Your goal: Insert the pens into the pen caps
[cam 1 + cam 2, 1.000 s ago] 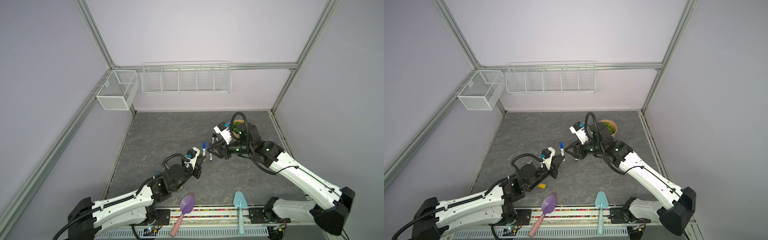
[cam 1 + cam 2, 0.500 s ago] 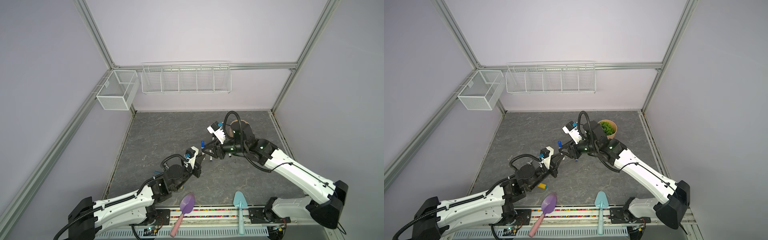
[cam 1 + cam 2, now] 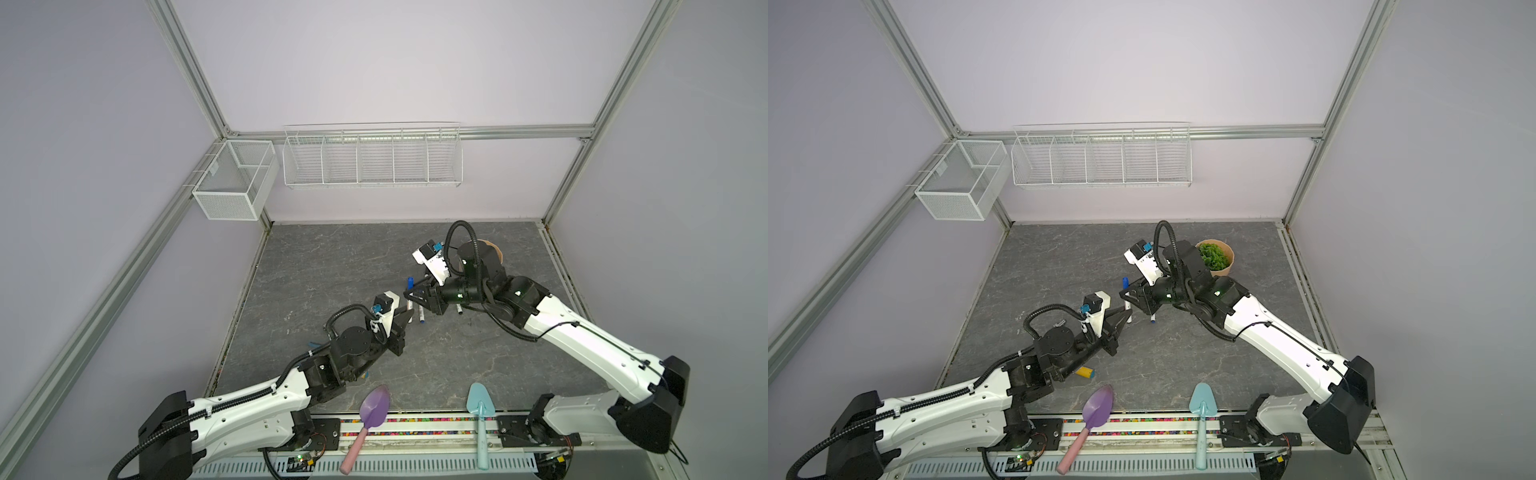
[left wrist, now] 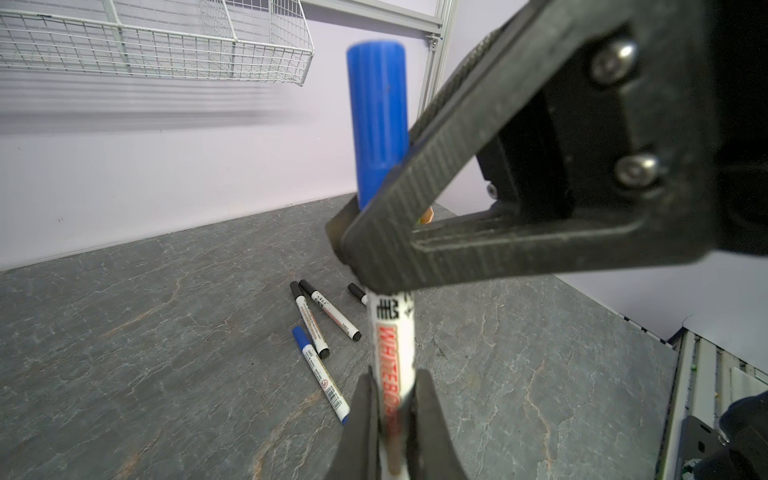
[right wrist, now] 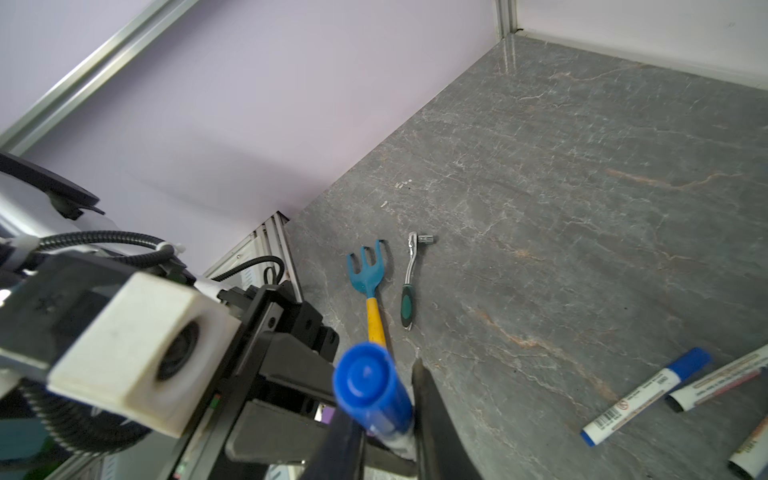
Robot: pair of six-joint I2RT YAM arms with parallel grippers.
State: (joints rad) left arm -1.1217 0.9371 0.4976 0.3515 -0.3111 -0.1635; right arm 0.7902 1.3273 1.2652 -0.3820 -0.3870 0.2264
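Update: my right gripper (image 5: 384,409) just swung in and clamped the blue cap (image 4: 376,120) sitting on the pen (image 4: 392,345) that my left gripper (image 4: 392,392) pinches upright, above the loose pens (image 4: 309,320) on the desk (image 4: 124,332). Seating push next, probably.

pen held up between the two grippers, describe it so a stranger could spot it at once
In the middle of the grey table, the left gripper and right gripper meet on one white pen. Unlike the other pens lying flat, it stands roughly upright in the air, blue cap on top.
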